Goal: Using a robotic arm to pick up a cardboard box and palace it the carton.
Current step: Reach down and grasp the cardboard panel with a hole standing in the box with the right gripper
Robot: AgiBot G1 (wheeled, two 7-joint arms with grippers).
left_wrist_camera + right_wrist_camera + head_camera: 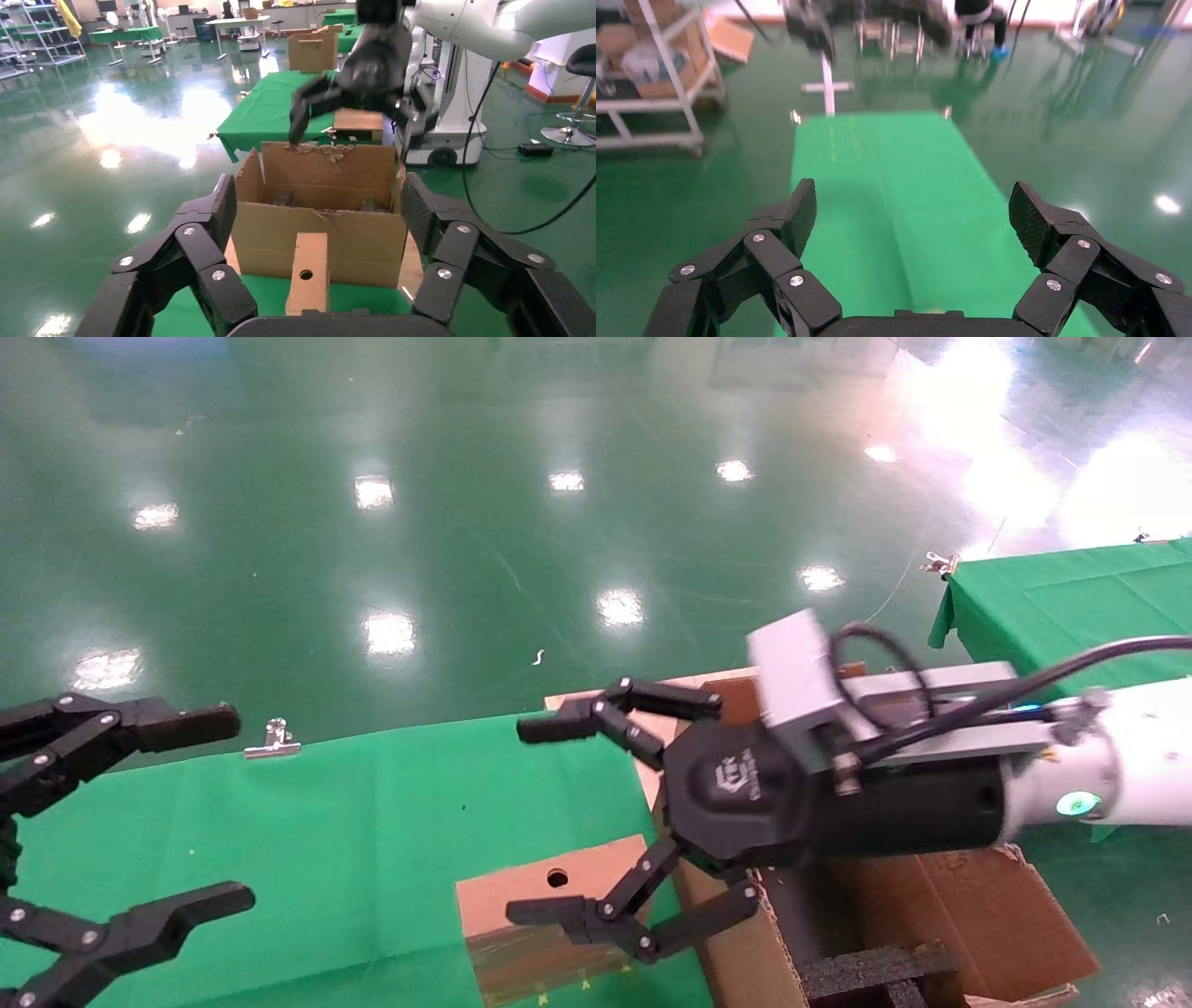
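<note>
The right pincer (535, 822), fingers spread wide and empty, hung nearer than the left above the cardboard box (549, 933), which lay just below it on the counter (326, 859), beside the carton (978, 915).

My head camera looks down over the counter (307, 822); both wrist cameras face each other along it, sharing its green cloth.

Bright overhead lamps glare off the glossy green floor (466, 551); the right wrist view is motion-blurred.
</note>
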